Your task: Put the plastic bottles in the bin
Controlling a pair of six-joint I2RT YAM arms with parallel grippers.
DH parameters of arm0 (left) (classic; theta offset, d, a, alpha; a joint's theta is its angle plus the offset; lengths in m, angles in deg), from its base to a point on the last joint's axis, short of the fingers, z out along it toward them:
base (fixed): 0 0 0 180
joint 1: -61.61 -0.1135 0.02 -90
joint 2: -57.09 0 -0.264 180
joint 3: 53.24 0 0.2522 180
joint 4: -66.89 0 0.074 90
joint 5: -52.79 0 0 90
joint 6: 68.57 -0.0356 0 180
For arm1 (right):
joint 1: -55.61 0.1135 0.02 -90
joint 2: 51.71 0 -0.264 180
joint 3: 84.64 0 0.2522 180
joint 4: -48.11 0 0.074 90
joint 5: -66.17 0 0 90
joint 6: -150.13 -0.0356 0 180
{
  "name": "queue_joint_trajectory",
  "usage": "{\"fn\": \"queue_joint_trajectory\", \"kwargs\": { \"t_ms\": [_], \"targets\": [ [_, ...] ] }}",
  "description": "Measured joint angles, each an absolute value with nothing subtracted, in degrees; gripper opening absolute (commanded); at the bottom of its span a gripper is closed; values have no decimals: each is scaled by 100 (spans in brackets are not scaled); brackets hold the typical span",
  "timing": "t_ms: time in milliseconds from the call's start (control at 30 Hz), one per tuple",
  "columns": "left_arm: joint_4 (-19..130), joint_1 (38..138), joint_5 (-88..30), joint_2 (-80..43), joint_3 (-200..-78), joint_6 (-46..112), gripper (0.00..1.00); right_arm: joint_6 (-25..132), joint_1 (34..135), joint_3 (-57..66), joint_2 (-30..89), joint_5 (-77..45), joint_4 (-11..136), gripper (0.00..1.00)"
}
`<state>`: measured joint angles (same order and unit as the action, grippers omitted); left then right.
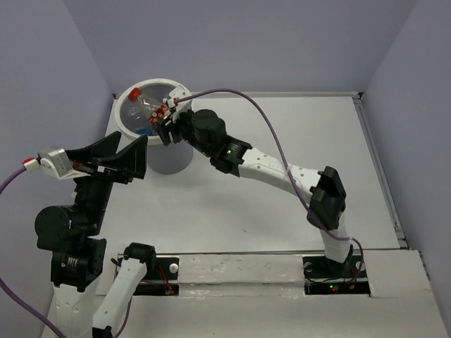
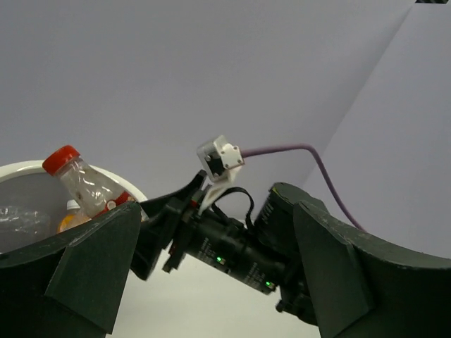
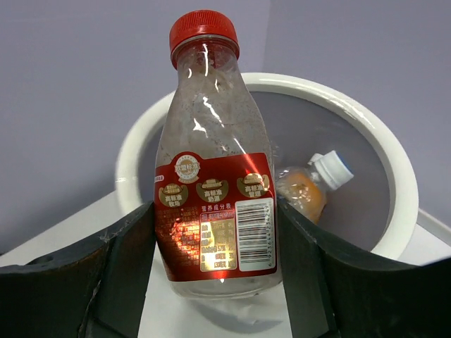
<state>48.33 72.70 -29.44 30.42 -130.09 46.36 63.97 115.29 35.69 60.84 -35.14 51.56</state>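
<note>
The right end effector [image 3: 215,255] is gripping the red-labelled bottle [image 3: 215,190] by its lower body, one finger pressing on each side of the label. In the top view the bottle is hanging over the opening of the bin [image 1: 184,90] in the upper left of the frame, its red cap [image 1: 134,92] pointing toward the upper left rim. An orange bottle with a white cap [image 3: 304,191] is lying inside the bin, at the centre right of the right wrist view. The left end effector [image 2: 215,236] is hovering spread wide with nothing between its fingers [image 2: 91,267], just lower left of the bin in the top view. The bin is standing at the far left of the white counter [image 1: 317,134].
</note>
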Motion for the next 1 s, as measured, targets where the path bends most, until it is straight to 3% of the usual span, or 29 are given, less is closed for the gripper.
{"fn": "queue_joint_trajectory", "kwargs": {
  "t_ms": [333,433,600,1000],
  "targets": [
    [4518,7698,-3429,3072,-12931,4409,99,6133,11293,6303,8322,-3733,5349,39],
    [4505,7740,-3506,3072,-12931,4345,99,5945,11302,6325,8462,-3945,5222,69],
    [4464,7770,-3580,3061,-12933,4288,99,5739,11304,5776,8397,-4233,4669,91],
    [4256,7770,-3770,2900,-13134,4260,99,5512,11348,4469,7007,-4122,4164,88]
  ]
}}
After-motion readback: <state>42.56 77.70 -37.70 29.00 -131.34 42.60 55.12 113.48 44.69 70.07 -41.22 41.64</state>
